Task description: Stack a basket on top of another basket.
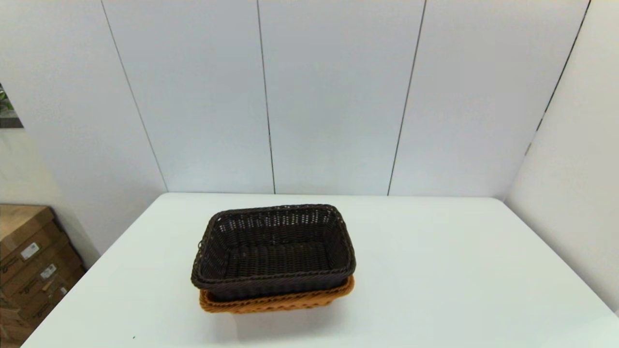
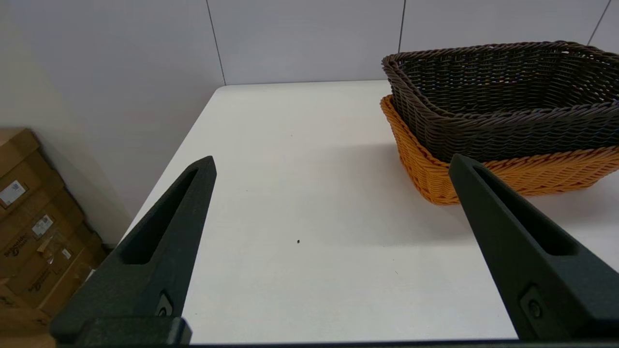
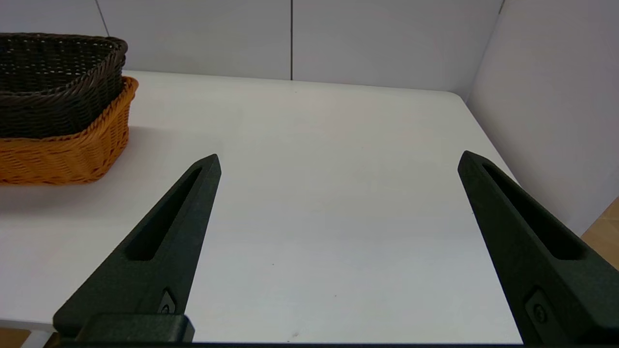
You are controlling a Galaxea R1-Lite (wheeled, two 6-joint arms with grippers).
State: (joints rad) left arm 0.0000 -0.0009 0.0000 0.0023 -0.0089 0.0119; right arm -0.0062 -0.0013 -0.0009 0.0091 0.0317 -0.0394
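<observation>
Two baskets are sitting nested mid-table: the dark brown basket [image 1: 273, 251] inside the orange-tan basket [image 1: 275, 302], seemingly not fully seated. The left gripper [image 2: 331, 164] and right gripper [image 3: 338, 162] are hanging wide apart, empty, nearby.

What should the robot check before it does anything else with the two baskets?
1. Dark basket nested in the orange basket: ok, its body sits inside with only its upper part above the orange rim.
2. Stack level: ok, the rims look about parallel.
3. Stack well in from the edges of the white table: ok.
4. Left gripper open, holding nothing: ok, it is back from the baskets.
5. Right gripper open, holding nothing: ok, it is off to the stack's side.
6. Anything under or inside the orange basket: cannot tell, it is hidden.
</observation>
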